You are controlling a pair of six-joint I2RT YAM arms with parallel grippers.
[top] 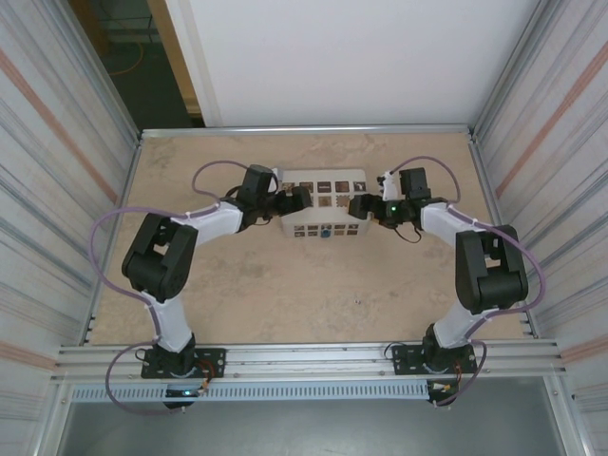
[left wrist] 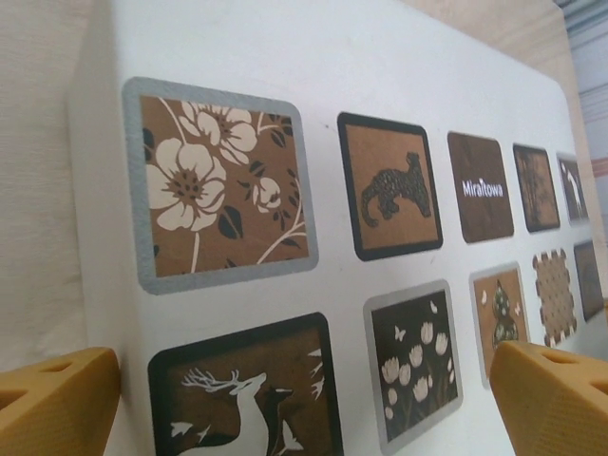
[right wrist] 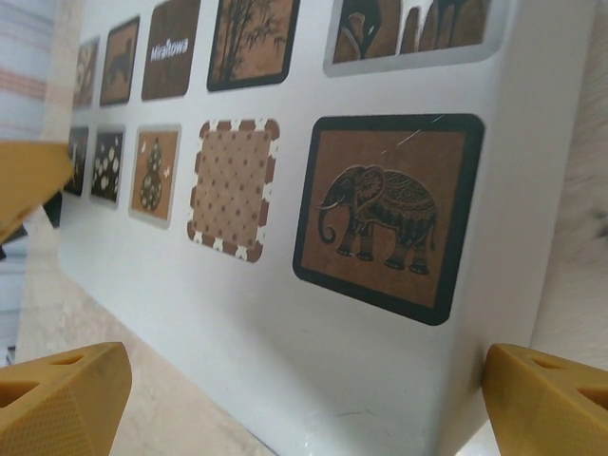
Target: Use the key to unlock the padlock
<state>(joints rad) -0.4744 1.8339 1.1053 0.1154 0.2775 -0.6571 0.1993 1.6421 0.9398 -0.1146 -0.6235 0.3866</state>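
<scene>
Tiny blue padlock [top: 325,231], shackle too small to make out, at near side of white box with brown picture tiles [top: 323,190], mid-bench [top: 285,285], left jaws and right jaws spread apart, one pair straddling each box end

box [top: 323,190] lies on the table [top: 285,285], at mid-width and toward the far edge. my left end effector [top: 300,200] sits at the box's left end, my right end effector [top: 360,206] at its right end, the box between them. padlock [top: 325,231] sits at the middle of the box's near side. my arm bases stand at the table's near edge.
</scene>
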